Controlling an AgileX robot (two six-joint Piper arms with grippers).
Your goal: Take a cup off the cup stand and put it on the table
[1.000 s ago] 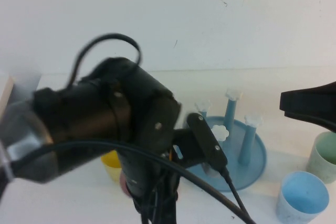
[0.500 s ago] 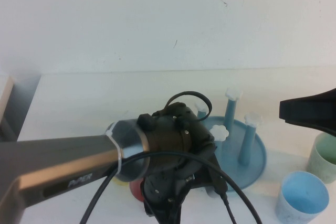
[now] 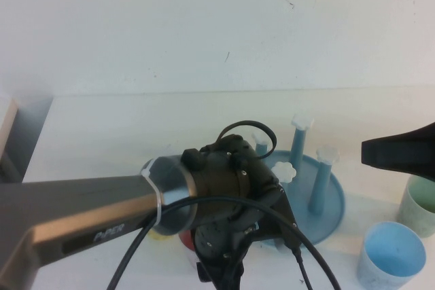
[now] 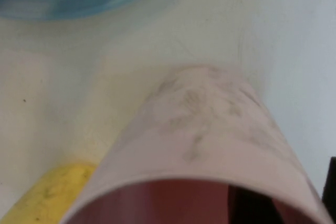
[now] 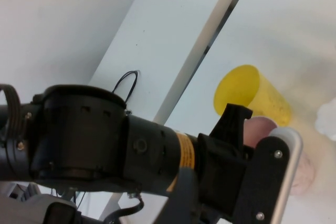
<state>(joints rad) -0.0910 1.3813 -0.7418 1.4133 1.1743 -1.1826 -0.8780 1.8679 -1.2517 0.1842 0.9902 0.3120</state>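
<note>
Left hand [image 5: 262, 145] straddles the cup [image 4: 210, 129] near the desk's [image 3: 102, 127] front edge, grip uncertain; release fully, lift straight. Right hand [image 3: 401, 154] waits, fingers apart.

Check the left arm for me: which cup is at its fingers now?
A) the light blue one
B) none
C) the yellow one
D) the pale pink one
D: the left wrist view shows the pink cup filling the space at the left gripper, with the yellow cup beside it.
</note>
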